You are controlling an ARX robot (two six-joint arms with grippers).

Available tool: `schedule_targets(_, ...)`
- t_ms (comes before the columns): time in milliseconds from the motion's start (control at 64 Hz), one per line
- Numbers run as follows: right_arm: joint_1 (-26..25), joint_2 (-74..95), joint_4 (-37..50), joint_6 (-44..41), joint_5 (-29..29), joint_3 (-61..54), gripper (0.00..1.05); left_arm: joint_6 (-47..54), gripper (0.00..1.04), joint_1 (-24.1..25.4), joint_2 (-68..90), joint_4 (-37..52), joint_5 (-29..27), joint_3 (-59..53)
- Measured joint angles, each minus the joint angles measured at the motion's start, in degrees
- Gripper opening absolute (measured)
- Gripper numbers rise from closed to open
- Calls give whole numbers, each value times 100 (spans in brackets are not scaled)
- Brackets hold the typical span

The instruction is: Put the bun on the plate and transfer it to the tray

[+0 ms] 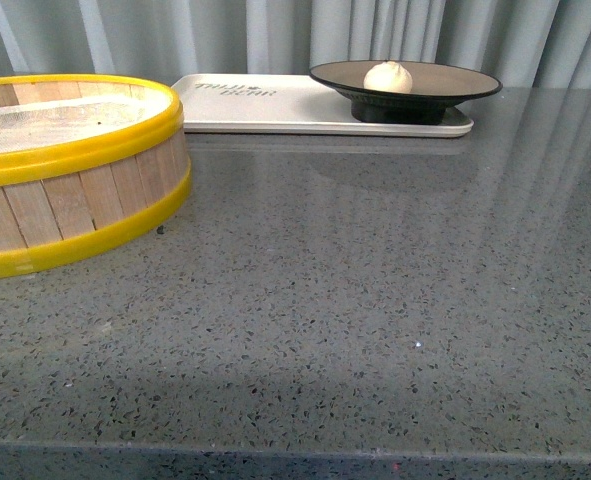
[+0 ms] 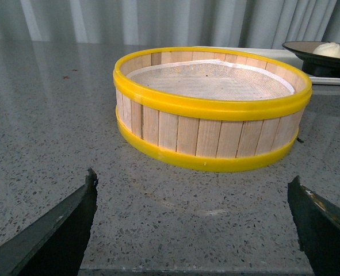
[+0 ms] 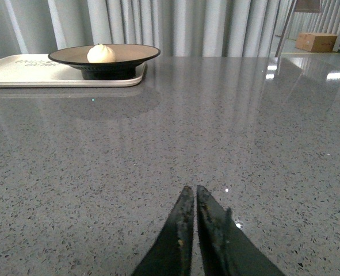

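One bun sits on the plate, slightly toward the plate's 9 o'clock side in our front view, and the plate stands on the tray at the tray's 3 o'clock end. The tray lies flat at the far edge of the grey speckled counter, up at 12 o'clock from us, with its embossed lettering showing on the bare end at 9 o'clock. A curtain hangs behind it.

At our 10 o'clock stands a wooden steamer basket with yellow rims, just beside the tray's near corner; we cannot tell whether they touch. Inside it we see only a pale mesh liner.

Neither arm shows in the front view. From the left wrist view, our left end effector is spread wide, its two dark fingers far apart above the counter, holding nothing, facing the basket. From the right wrist view, our right end effector is closed, fingers pressed together with nothing between them, low over bare counter, well apart from the plate, bun and tray ahead of it.
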Motion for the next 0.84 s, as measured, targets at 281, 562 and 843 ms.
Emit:
schedule_targets(281,0,0,0,0,0,0,64,0,98,0,0,0,0,0)
schedule_targets(562,0,0,0,2,0,0,95,0,98,0,0,0,0,0)
schedule_targets(843,0,0,-2,2,-2,0,96,0,98,0,0,0,-2,0)
